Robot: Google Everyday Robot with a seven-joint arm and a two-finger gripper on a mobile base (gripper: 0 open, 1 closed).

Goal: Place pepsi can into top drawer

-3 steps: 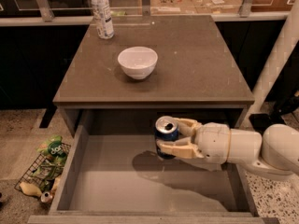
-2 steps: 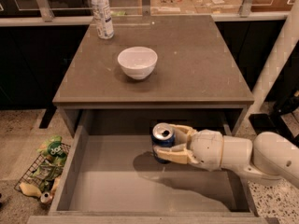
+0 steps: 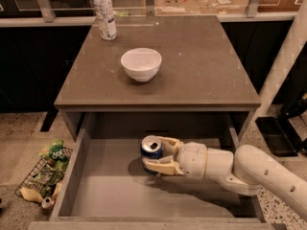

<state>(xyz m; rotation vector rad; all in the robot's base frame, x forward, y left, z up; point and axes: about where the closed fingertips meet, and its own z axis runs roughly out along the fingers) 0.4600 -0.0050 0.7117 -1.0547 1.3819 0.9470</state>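
The pepsi can [image 3: 151,150], blue with a silver top, stands upright between the fingers of my gripper [image 3: 158,155], low inside the open top drawer [image 3: 105,195]. The gripper reaches in from the right, its cream fingers [image 3: 160,166] closed around the can's sides. The can's base sits at or just above the drawer's grey floor; I cannot tell if it touches. The drawer is pulled out below the brown-topped table [image 3: 201,66].
A white bowl [image 3: 141,63] sits on the table's middle and a clear plastic bottle [image 3: 104,13] with a white cap at its back left. A wire basket of trash [image 3: 45,176] lies on the floor left of the drawer. A white post [image 3: 283,66] stands at the right.
My gripper has carried the can a little left and lower into the drawer. The bowl and bottle have not moved.
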